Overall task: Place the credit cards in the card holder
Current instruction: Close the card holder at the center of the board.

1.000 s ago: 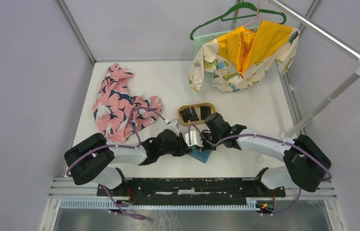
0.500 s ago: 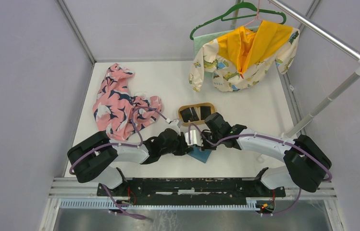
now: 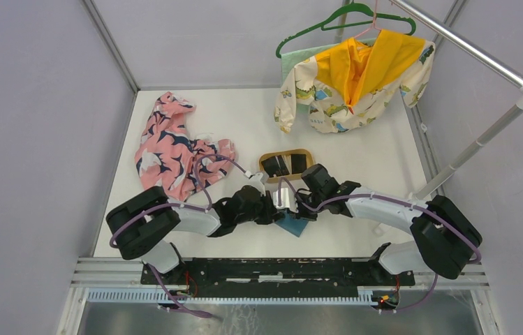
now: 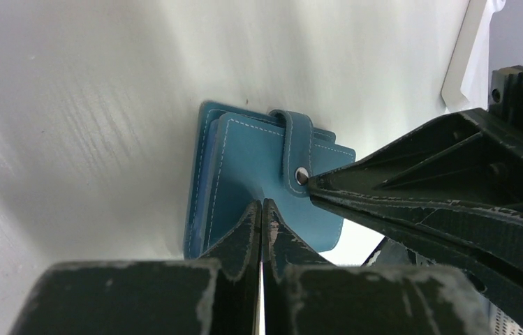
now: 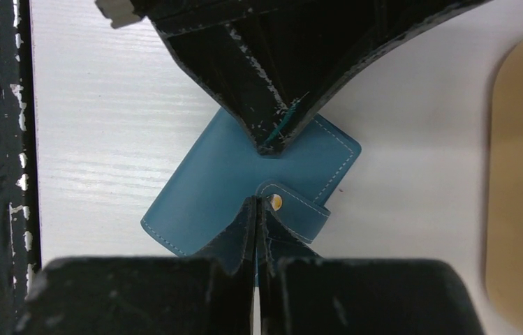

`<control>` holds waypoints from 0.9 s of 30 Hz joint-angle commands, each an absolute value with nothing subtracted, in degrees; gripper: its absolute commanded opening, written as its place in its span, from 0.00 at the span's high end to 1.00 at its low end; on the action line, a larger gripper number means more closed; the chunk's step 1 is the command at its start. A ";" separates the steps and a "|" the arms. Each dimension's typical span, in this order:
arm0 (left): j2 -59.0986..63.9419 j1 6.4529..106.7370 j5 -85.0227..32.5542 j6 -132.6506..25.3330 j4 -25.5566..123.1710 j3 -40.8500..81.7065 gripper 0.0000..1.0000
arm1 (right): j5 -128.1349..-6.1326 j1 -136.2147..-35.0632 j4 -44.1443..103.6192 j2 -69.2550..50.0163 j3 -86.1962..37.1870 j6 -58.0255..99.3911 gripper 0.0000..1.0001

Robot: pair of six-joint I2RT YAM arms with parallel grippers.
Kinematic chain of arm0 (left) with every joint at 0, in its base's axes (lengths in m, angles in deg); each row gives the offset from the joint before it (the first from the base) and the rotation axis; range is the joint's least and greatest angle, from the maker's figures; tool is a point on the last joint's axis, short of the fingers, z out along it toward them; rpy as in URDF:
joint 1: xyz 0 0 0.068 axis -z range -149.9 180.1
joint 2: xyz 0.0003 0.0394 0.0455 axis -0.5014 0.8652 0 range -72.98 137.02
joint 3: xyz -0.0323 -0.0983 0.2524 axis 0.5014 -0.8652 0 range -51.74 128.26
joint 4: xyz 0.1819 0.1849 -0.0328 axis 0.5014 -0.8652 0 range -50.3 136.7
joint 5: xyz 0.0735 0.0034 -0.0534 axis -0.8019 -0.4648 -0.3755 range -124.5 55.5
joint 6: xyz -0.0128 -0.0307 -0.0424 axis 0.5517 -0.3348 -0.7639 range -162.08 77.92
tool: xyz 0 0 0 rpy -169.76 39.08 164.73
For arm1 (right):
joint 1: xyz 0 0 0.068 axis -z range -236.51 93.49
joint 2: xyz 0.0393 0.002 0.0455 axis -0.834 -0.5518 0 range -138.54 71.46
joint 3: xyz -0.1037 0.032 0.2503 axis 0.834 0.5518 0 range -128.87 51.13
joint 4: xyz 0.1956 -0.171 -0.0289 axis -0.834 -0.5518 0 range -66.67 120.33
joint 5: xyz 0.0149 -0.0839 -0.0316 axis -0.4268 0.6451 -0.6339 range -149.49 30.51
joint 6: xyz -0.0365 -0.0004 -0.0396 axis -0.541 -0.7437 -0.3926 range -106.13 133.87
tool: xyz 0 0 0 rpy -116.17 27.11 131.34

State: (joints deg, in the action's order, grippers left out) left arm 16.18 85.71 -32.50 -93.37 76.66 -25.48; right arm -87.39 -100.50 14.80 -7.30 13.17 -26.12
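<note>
So left fingers (image 4: 241, 241) pressed together, nothing visible btwn them, tips touching the teal cover of the card holder (image 4: 244, 160) near its middle. Same for right fingers (image 5: 237, 237): pressed together, tips right at the snap (image 5: 276, 202) on the tab (image 5: 300, 209), touching or just above, can't tell which. The 2 sets of tips come at the holder from opposite sides and nearly meet over the cover. Holder lies folded on the white counter (image 3: 244, 118), tab wrapped over one edge, pale stitching along the rim. It sits on the near side of the tan oval tray (image 3: 285, 151), close but apart from it. Dark cards (image 3: 277, 166) lie inside the tray, exact count unclear. Further out: pink patterned cloth (image 3: 171, 143) heaped on the counter's left, printed shirt (image 3: 356, 77) w/ yellow lining on a pink hanger (image 3: 345, 17), hung from the rail (image 3: 468, 49) at back right
</note>
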 commanded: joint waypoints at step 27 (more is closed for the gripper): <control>20.01 85.49 -32.64 -92.70 78.21 -24.50 0.98 | -88.94 -99.18 13.90 -4.80 15.14 -26.75 1.00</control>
State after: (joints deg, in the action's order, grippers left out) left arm 18.52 85.71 -32.28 -93.41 79.87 -24.98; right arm -87.83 -99.43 13.56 -5.44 15.27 -26.49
